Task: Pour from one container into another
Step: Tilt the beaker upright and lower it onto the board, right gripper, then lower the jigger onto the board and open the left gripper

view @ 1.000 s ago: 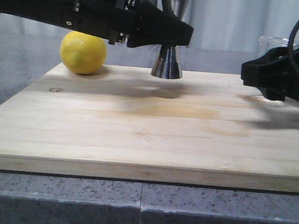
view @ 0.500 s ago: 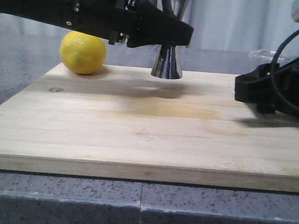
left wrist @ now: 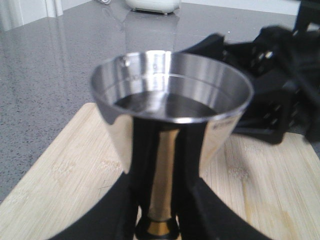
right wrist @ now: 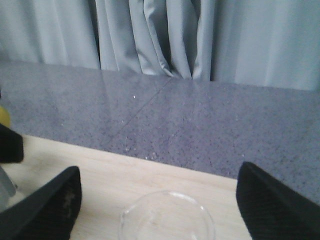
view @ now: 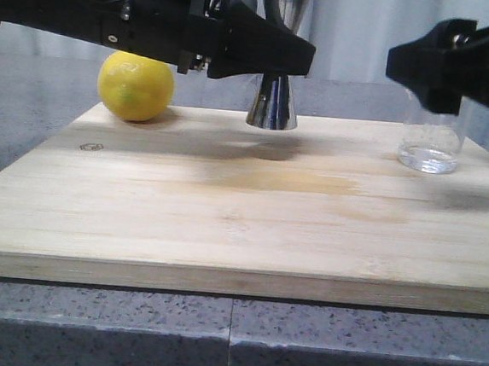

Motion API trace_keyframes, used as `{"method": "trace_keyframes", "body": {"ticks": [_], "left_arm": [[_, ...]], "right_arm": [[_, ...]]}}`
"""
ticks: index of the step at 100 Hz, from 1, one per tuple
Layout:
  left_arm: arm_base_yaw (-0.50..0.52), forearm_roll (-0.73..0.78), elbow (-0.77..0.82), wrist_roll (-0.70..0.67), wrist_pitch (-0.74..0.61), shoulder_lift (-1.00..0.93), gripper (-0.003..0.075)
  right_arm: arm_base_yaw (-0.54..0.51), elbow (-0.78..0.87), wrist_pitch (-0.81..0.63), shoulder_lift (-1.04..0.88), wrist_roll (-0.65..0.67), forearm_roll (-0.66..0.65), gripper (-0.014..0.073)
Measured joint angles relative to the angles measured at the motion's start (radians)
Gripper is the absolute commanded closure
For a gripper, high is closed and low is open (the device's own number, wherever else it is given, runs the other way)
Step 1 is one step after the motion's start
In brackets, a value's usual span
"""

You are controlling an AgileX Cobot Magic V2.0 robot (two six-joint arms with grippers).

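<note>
Pale wooden board on grey speckled desk.

Tall shiny steel hourglass jigger with gold waist band: upright, upper centre of front frame, rear of board. Dark liquid visible in upper cup in left wrist view, so apparently poured already.

Left pincer: pinching jigger at waist, fingers on both sides.

Small clear glass beaker with spout: standing on board, right of frame, apparently near empty.

Right pincer: spread wide, above beaker, not touching.

Yellow lemon: upper left, rear board edge.

Progress: pour seemingly done, beaker set down; jigger still to be set down and released.

Change from half a second earlier: right pincer lower then, hiding beaker; now raised, beaker exposed. Left arm, jigger, lemon unchanged.
</note>
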Motion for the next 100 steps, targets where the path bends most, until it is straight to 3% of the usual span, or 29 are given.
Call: {"method": "trace_keyframes", "body": {"ticks": [38,100], "left_arm": [[0.0,0.012,0.0,0.073,-0.004,0.002,0.0587],[0.022,-0.003,0.0,0.139,0.06,0.051,0.0587]], "right_arm": [[0.0,0.0,0.165,-0.274,-0.09,0.0,0.0018],[0.0,0.0,0.194,-0.29,-0.135,-0.002,0.0018]]}}
